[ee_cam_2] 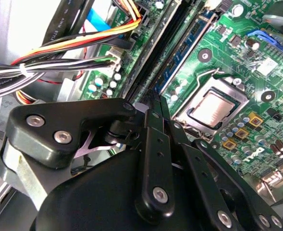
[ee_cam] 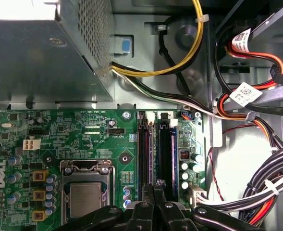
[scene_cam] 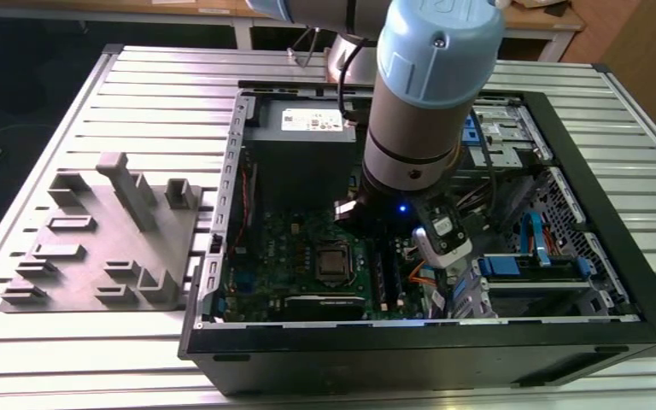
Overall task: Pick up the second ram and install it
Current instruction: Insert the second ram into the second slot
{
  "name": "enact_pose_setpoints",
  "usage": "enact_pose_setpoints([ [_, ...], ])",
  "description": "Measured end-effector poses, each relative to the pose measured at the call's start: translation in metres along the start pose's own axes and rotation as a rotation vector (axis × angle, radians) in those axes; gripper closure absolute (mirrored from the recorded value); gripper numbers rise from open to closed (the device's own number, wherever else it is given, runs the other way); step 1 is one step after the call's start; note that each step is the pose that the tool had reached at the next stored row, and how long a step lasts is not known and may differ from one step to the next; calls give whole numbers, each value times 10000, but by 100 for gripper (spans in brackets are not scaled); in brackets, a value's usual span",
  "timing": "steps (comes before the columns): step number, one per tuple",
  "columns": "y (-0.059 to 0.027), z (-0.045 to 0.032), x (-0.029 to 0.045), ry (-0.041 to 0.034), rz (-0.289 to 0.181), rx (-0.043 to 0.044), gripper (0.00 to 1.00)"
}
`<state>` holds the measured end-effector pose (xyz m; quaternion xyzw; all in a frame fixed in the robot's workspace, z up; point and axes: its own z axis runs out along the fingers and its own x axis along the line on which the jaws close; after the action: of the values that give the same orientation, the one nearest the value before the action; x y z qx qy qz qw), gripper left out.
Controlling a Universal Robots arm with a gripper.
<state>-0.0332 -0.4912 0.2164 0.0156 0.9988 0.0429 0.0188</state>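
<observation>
Thin, stiff, light dark-blue circuit-board second ram (ee_cam: 154,159), edge-on in black slot; black end effector (ee_cam: 154,192) pinches its fragile top edge.

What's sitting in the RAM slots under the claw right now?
In both wrist views a dark module stands in the slots on the motherboard. The claw covers their near ends, so the seating there is hidden.

An open computer case (scene_cam: 601,222) is laid on a slatted metal table (scene_cam: 157,94). A grey moulded fixture (scene_cam: 106,243) is set beside it, towards the exterior view's left. Inside, a green motherboard (ee_cam: 83,139), a processor socket (ee_cam: 86,197) and bundled cables (ee_cam: 256,120) are seen.
</observation>
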Motion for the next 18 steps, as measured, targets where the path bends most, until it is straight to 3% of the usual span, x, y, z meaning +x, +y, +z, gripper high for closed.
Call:
enact_pose_setpoints([
  [6, 0, 1, 0, -1, 0, -1, 91],
  [7, 0, 1, 0, -1, 0, -2, 84],
  [11, 1, -6, 0, 0, 3, 0, 84],
  [18, 13, -145, -5, -1, 6, 1, 84],
])
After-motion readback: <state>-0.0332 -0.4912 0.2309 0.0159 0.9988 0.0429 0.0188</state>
